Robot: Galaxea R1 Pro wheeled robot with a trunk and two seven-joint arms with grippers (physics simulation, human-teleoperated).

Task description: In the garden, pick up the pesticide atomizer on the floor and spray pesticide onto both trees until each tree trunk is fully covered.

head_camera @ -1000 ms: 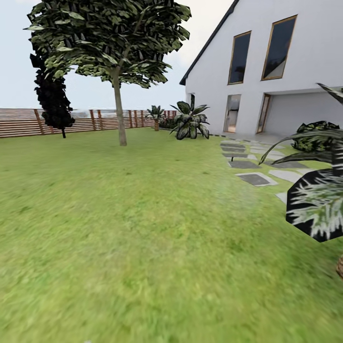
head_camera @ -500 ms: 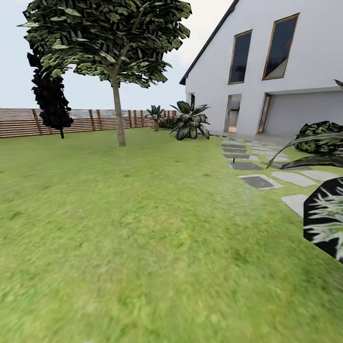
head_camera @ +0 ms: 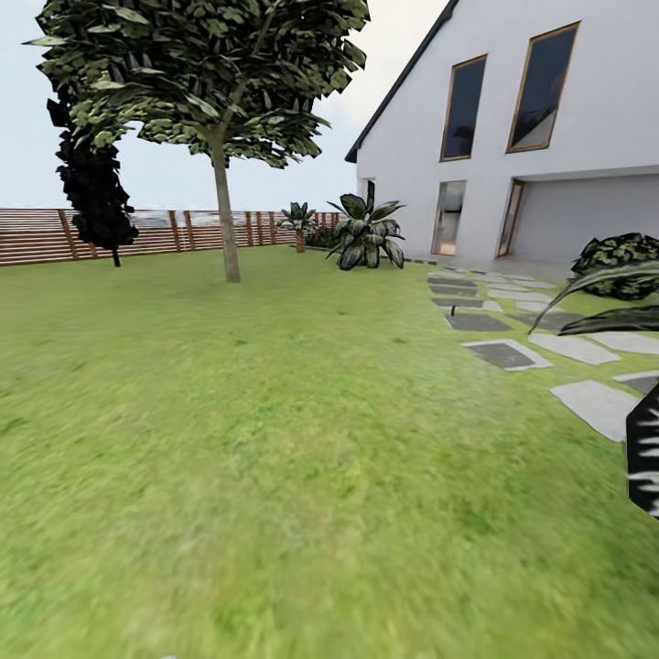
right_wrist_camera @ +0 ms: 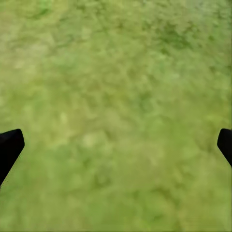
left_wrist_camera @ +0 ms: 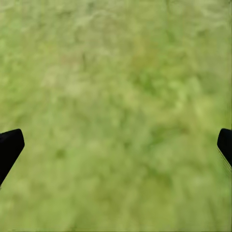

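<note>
A tall tree (head_camera: 206,82) with a pale grey-brown trunk (head_camera: 225,224) stands far off on the lawn, left of centre in the head view. The pesticide atomizer is not identifiable anywhere. A tiny dark upright thing (head_camera: 452,310) stands by the stepping stones, too small to name. In the left wrist view my left gripper (left_wrist_camera: 116,145) hangs open over blurry grass (left_wrist_camera: 116,72), its black fingertips (left_wrist_camera: 9,147) wide apart and nothing between them. My right gripper (right_wrist_camera: 116,145) is likewise open above grass, fingertips (right_wrist_camera: 8,145) far apart.
A black-leaved tree (head_camera: 91,183) stands by the brown slat fence (head_camera: 37,235). The white house (head_camera: 549,137) is at the right, with grey stepping stones (head_camera: 506,354) leading to it. A spiky plant (head_camera: 368,233), a bush (head_camera: 622,256) and near leaves (head_camera: 645,458) sit at the right.
The whole head view has shifted, so the camera has moved. The near spiky plant has slid almost out at the right edge, and more stepping stones show.
</note>
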